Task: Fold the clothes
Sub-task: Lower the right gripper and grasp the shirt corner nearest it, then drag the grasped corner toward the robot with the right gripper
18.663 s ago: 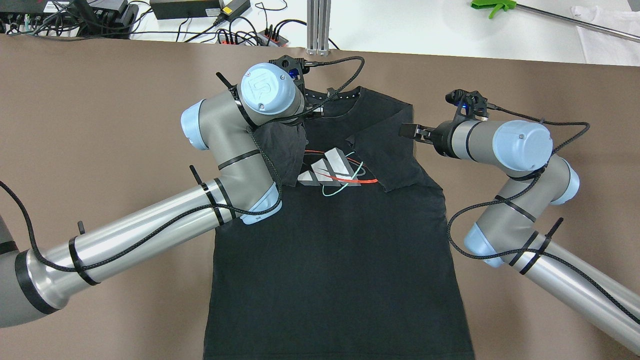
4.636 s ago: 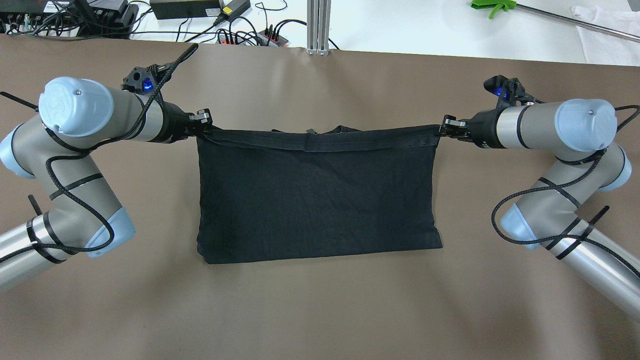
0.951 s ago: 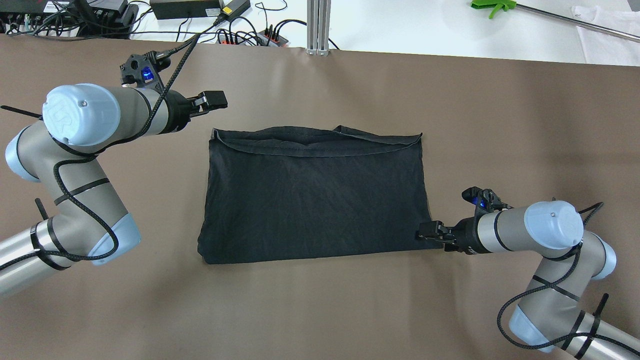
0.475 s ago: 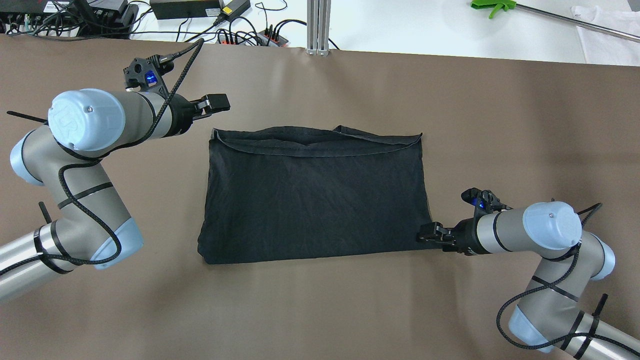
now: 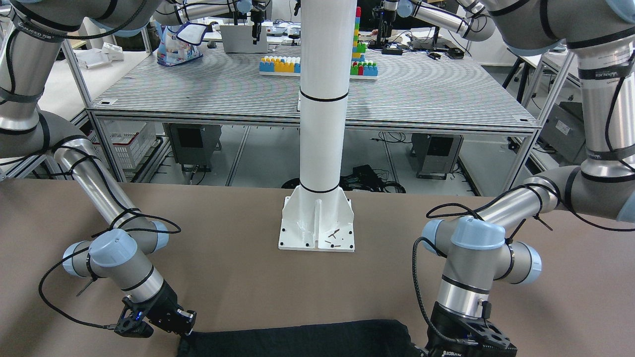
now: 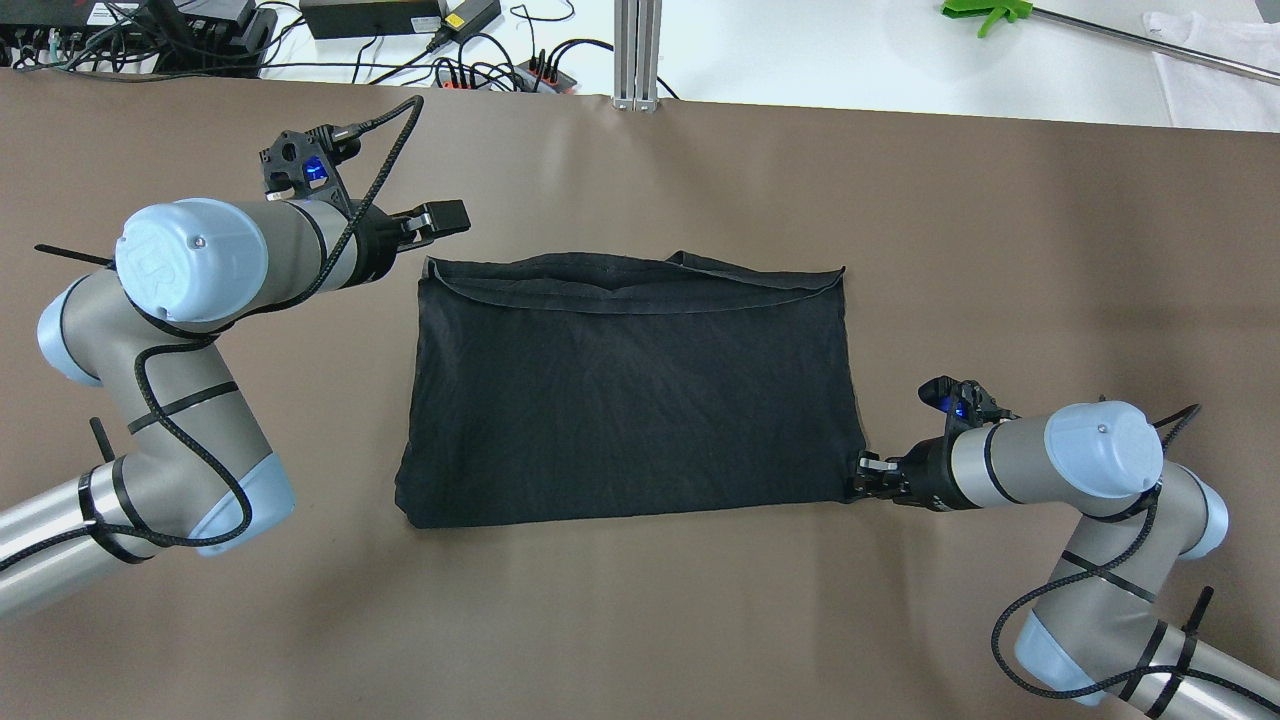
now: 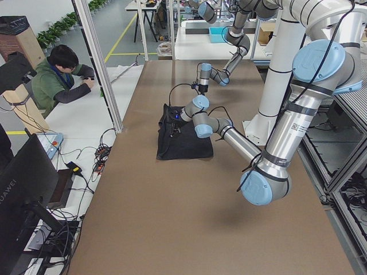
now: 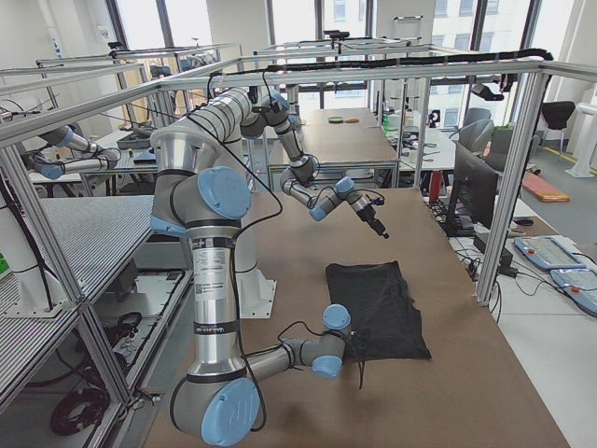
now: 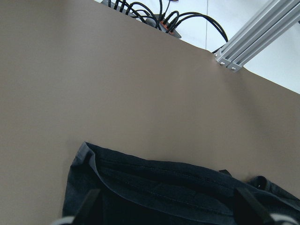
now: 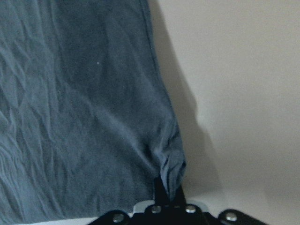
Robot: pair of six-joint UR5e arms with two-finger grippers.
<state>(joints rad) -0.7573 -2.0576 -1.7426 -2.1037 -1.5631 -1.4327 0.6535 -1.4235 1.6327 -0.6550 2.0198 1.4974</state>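
Right tool (image 6: 862,478) pinches clothes (image 6: 630,390) corner (left tool (image 6: 452,216) agape).

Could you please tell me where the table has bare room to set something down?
Bare table stretches from the black garment to the near edge, and from its far hem to the far edge. Crowded: the garment's far-left corner, where the open left hand hovers, and its near-right corner, pinched by the right hand.

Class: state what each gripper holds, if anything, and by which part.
The right gripper pinches the black garment by its near right corner. The left gripper is open near the far left corner, holding nothing.
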